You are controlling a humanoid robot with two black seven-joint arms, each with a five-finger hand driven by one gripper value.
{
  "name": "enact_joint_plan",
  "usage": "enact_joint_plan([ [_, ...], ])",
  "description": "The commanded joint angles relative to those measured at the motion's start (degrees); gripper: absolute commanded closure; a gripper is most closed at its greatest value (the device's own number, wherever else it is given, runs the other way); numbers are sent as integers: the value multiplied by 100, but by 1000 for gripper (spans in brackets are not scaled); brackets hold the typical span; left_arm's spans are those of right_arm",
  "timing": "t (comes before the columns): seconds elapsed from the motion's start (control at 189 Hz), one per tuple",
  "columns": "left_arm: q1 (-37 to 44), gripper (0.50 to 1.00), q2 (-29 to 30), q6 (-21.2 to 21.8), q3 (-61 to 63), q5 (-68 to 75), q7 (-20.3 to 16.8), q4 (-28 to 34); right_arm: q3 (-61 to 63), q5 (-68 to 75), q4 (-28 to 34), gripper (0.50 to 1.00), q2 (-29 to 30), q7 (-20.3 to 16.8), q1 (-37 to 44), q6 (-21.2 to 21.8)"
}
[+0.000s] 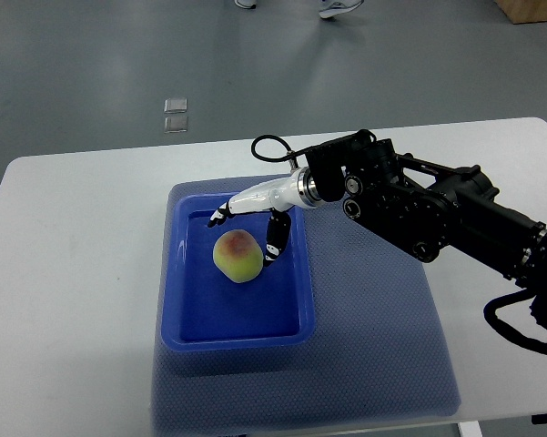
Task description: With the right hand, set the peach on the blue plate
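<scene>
Your right hand [248, 221] has its fingers spread apart around the peach [238, 256], which already sits in the blue plate [187, 314], just near of the hand.

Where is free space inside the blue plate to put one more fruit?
The near half of the blue plate, between the peach and the front rim, is bare. Its far half is crowded: the right hand hovers there, fingers spread around the peach.

The right arm [437, 214] reaches in from the right edge; the right hand [255, 214] points left, fingers [275, 238] spread and relaxed.
</scene>
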Motion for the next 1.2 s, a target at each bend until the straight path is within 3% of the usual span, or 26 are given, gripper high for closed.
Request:
enact_joint_plan([
  [0.0,-1,500,0,0,0,0,0,0,86,25,5,570,0,0,23,0],
  [0.265,-19,500,0,0,0,0,0,0,1158,772,-145,572,-44,-53,76,-2],
  [0.334,-19,500,0,0,0,0,0,0,1553,1141,-373,572,-70,-61,-21,-336],
  [0.387,-19,500,0,0,0,0,0,0,1554,1142,-373,572,-71,-61,-21,-336],
  [0.392,-19,500,0,0,0,0,0,0,1806,1524,-591,572,-88,-70,-152,-597],
  [0.413,-19,500,0,0,0,0,0,0,1887,1721,-689,572,-106,-70,-197,-696],
  [0.487,-19,500,0,0,0,0,0,0,1984,1994,-813,572,-176,-79,-250,-811],
  [0.492,-19,500,0,9,0,0,0,0,2089,2412,-969,572,-280,-114,-293,-994],
  [0.646,-27,500,0,0,0,0,0,9,2169,4199,-1278,572,-554,-158,-522,-1584],
  [0.699,-27,500,0,0,0,0,0,9,2169,4200,-1278,572,-554,-158,-522,-1584],
  [0.704,-27,500,0,0,0,0,0,1,2169,4879,-1357,574,-624,-158,-609,-1811],
  [0.863,-36,500,0,0,0,0,0,0,2160,6616,-1481,572,-624,-149,-865,-2894],
  [1.197,-45,500,0,0,-9,0,0,9,2301,7602,-1480,572,-519,-70,-1366,-3043],
])
